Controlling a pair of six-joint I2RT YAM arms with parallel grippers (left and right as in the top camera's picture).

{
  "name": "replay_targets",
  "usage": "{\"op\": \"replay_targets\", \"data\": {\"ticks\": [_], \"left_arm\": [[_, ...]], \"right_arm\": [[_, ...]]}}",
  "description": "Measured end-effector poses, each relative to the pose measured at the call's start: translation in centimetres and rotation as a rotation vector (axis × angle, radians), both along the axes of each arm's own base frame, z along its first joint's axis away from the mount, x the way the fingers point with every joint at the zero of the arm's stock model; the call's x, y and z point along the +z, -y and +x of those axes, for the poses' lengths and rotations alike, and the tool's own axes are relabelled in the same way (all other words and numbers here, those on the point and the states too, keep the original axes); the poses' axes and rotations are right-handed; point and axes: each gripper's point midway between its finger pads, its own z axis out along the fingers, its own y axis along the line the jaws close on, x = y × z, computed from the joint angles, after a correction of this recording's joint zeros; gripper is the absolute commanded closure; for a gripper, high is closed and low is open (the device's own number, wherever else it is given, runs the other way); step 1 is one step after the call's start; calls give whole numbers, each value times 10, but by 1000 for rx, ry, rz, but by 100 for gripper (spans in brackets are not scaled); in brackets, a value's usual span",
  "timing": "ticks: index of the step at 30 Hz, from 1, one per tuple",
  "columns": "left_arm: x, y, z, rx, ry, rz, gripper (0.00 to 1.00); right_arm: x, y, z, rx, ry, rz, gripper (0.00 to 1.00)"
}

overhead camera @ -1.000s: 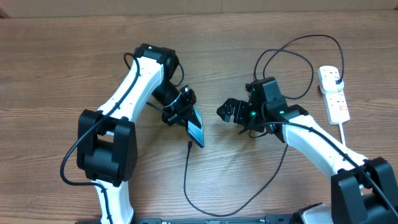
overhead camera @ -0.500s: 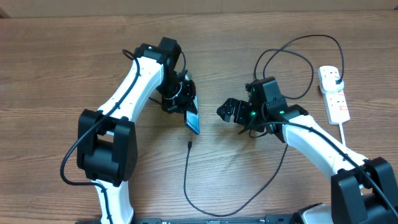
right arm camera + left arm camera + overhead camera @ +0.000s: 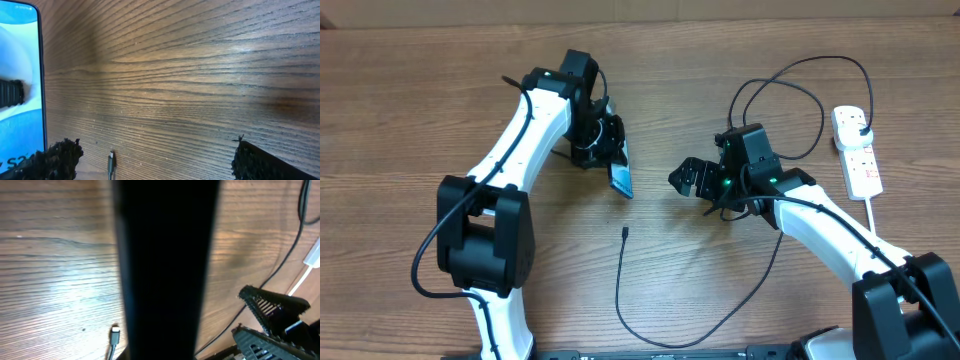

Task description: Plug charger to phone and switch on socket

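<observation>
Only the overhead view shows the whole socket point(image 3: 857, 155) at the tabletop's point(image 3: 420, 100) right side. The left tool point(image 3: 610, 160) grips the tilted phone point(image 3: 620, 180): the left wrist sees its dark back, the right wrist its lit screen. The right tool point(image 3: 682, 180) stands released near the charger's point(image 3: 624, 233) loose tip.

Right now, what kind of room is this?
Probably a robot test bench, not a home: two robot arms mounted at a wooden table, plus a phone, a charger cable and a power strip.
</observation>
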Motion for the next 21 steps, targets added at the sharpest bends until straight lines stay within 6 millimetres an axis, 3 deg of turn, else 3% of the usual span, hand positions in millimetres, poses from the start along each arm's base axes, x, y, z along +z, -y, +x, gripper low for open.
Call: {"op": "replay_targets", "data": {"ticks": [9, 21], "left_arm": [[-1, -9, 4, 32, -1, 14, 96], [6, 4, 12, -91, 97, -72, 96]], "right_arm": [[0, 0, 0, 0, 2, 1, 0], [1, -2, -1, 8, -5, 14, 0]]}}
